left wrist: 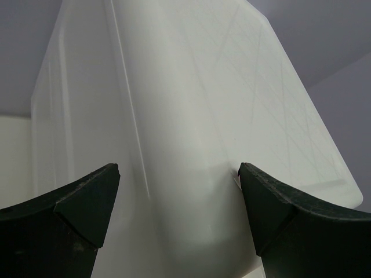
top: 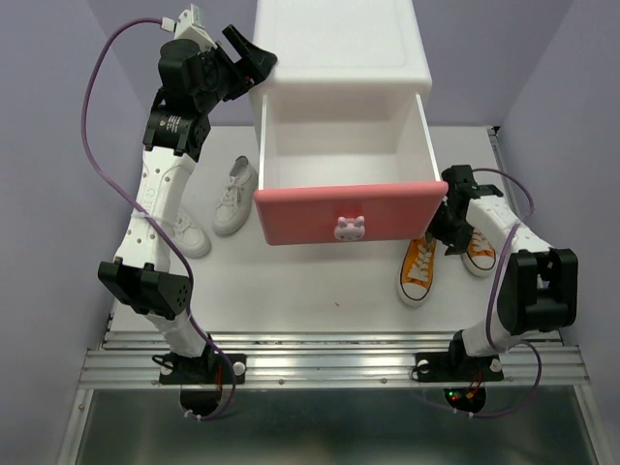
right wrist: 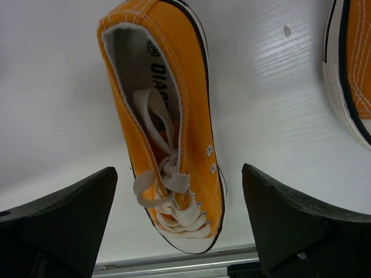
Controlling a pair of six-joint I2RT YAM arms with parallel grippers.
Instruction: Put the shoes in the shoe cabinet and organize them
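Canvas is the matter to weigh: the orange shoe lying under the right gripper looks light, with a soft upper that would likely fold under a hard pinch and a firmer white rubber sole below. Its loose white laces are bunched toward 6 o'clock in the wrist view and could snag on a finger. The heel opening sits at 12 o'clock. Both fingers stand wide apart with nothing between them but air, one at 9 o'clock of the shoe and one at 3 o'clock, so closing would squeeze across its width. I judge the best hold to be low on the sidewalls at mid-length, near the sole, or on the heel collar, and clear of the laces.

From above, this shoe rests on the table at 4 o'clock of the shoe cabinet, with the second orange shoe just beside it, partly hidden by the right arm. One white shoe and its mate lie at 8 o'clock. The upper drawer is pulled out with no shoes in it, its bunny knob facing 6 o'clock. The left gripper is spread open against the cabinet's corner at 10 o'clock, holding nothing
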